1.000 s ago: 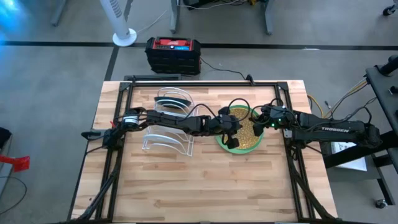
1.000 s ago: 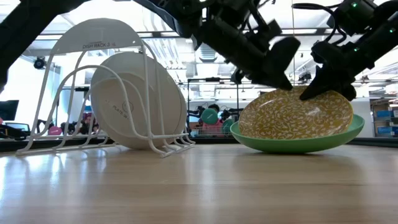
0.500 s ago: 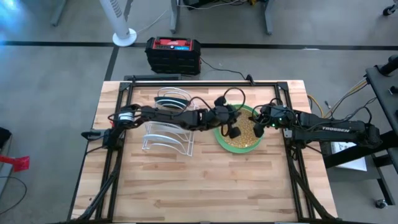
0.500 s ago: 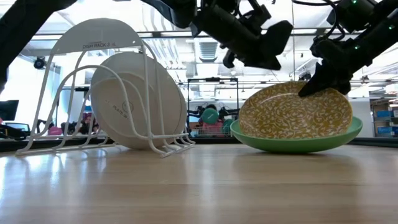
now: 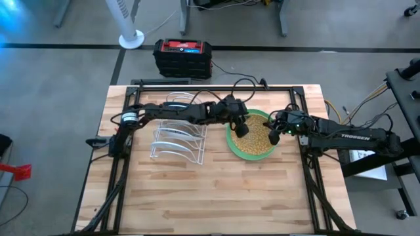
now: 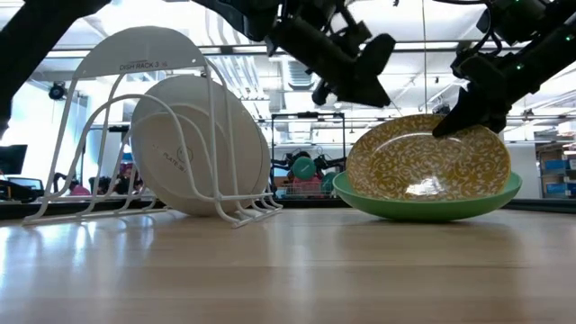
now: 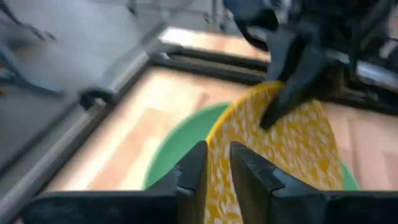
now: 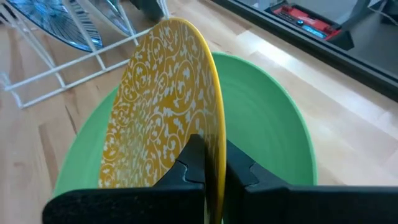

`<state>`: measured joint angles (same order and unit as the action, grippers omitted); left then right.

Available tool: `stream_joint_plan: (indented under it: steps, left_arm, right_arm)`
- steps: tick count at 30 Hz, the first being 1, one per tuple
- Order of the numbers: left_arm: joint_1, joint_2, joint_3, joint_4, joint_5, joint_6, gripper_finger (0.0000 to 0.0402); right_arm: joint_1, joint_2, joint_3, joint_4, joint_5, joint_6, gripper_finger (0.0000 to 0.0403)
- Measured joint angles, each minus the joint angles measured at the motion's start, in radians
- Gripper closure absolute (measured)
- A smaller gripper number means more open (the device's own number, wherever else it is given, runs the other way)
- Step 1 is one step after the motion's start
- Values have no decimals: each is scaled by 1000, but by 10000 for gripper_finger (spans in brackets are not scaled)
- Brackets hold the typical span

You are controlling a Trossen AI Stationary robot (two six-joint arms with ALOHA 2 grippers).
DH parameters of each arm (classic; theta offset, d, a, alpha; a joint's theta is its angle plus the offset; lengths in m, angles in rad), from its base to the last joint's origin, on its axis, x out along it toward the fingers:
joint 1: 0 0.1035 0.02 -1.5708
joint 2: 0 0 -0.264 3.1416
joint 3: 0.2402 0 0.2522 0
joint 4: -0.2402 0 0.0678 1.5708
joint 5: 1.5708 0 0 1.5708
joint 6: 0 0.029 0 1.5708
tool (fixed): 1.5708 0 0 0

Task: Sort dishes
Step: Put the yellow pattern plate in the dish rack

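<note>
Yellow patterned plate: round, mustard ground with a dense white scroll pattern on its face, thin plain yellow rim. It stands tilted on edge inside the green plate, lower rim resting in the green bowl, upper rim raised. In the low view the patterned face leans over the green plate, which sits flat on the wooden table, right of centre.

Green plate: plain light green, glossy, shallow with a curved wall, no pattern.

Right gripper: fingers pinched tight on the yellow plate's rim, 1 finger on each face. In the high view this gripper sits at the right edge of the 2 stacked plates; in the low view it meets the plate's upper right rim.

Left gripper: fingers narrowly apart, clear of the yellow plate's rim, not touching it. In the high view it hangs over the left part of the plates; in the low view it is above and left of the yellow plate, clear of it.

White wire rack stands left of the plates, holding a white plate leaning upright in its slots. The right wrist view shows blue radial lines on a racked plate.
</note>
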<state>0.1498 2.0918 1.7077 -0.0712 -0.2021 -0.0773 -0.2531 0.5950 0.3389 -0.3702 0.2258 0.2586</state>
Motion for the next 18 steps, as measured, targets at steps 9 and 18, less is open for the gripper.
stream_joint_plan:
  steps: [9,18]
  left_arm:
    - [28,1,0,-37,124,16,263]
    - [37,2,0,-69,136,53,177]
  right_arm:
    - [0,-8,34,-14,-17,-34,403]
    - [0,-9,65,-49,-17,-60,403]
